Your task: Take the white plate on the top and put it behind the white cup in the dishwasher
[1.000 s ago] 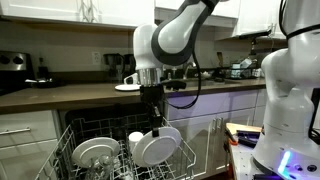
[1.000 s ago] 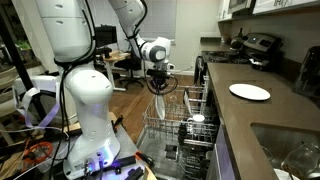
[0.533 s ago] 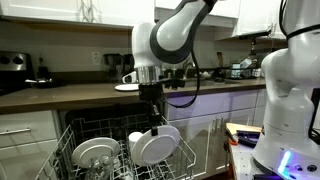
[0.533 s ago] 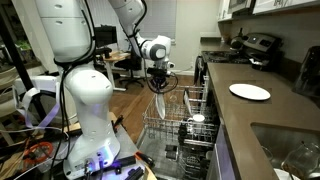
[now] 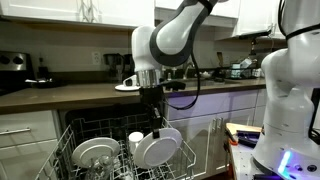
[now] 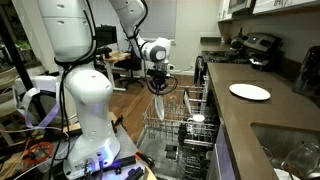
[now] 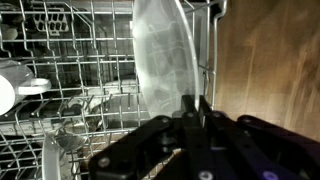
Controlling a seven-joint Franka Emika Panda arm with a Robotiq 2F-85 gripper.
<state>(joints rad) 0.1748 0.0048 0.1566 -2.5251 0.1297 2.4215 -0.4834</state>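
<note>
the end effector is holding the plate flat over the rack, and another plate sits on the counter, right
Not quite. The plate is held upright on its edge, not flat: an exterior view shows it thin and vertical under the end effector. The rest holds: it hangs over the rack, and another plate sits on the counter.
</note>
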